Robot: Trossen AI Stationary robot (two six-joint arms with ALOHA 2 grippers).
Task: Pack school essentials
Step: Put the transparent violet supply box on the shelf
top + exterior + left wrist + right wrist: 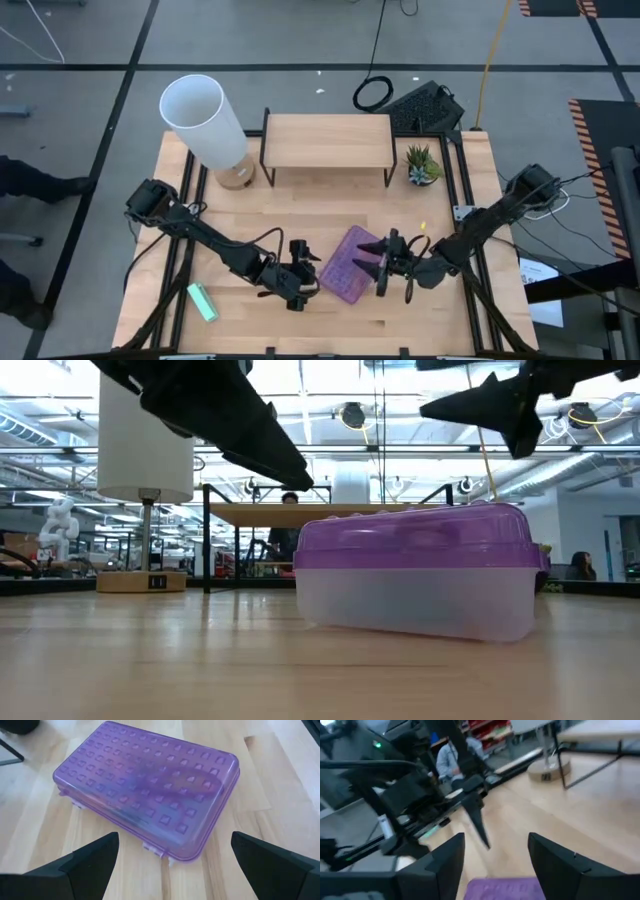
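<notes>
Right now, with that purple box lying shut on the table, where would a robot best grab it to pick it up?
Probably across the short width of the purple box, coming down from above. It lies flat with its lid closed, and its long straight sides are free on the table. The left gripper, fingers open, hangs just beside it; whether the opening spans the box is unclear.

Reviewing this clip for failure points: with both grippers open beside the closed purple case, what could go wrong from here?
1. The left gripper and right gripper flank the closed purple case closely, and the left arm's finger already shows near in the right wrist view; moving together, they might collide.
2. The case lies loose on the table; a one-sided push could slide it.
3. A green item and a tiny yellow piece lie outside the case and might be left unpacked.
</notes>
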